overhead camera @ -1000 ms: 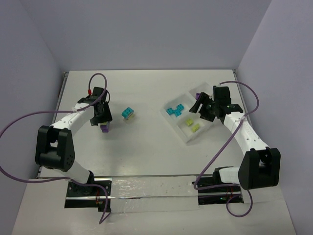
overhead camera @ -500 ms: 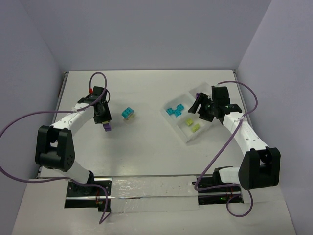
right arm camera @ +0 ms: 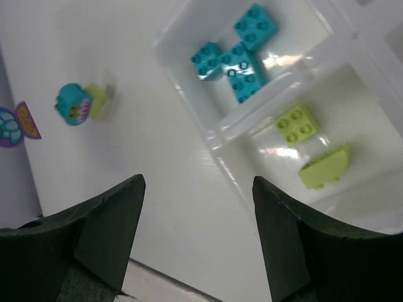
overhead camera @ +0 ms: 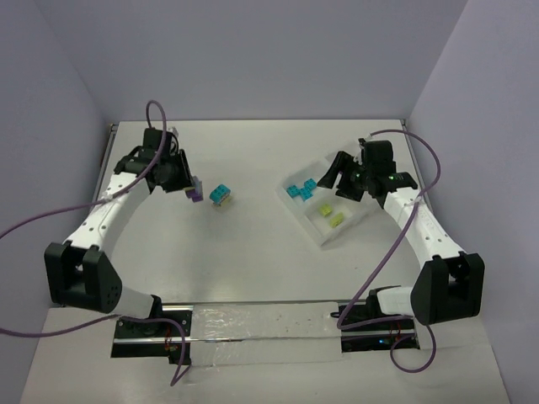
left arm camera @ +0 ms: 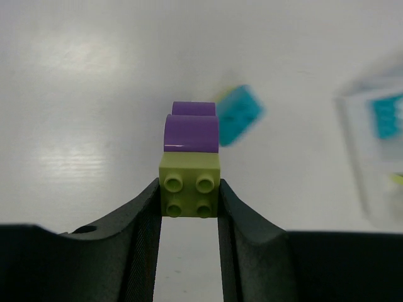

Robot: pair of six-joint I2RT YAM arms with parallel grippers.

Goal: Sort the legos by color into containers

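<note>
My left gripper is shut on a lime green and purple brick pair and holds it above the table, left of a cyan and lime brick pair lying there, blurred in the left wrist view. My right gripper is open and empty, hanging over the clear divided tray. In the right wrist view one compartment holds cyan bricks and the one beside it holds lime bricks. A purple brick lies in the tray's back compartment, mostly hidden by my right gripper.
White walls close the table at the back and both sides. Purple cables loop from both arms. The arm bases sit on a rail at the near edge.
My left gripper has lifted the lime and purple pair off the table and carried it up and right, toward the cyan pair. My right gripper has shifted a little left and back over the tray.
</note>
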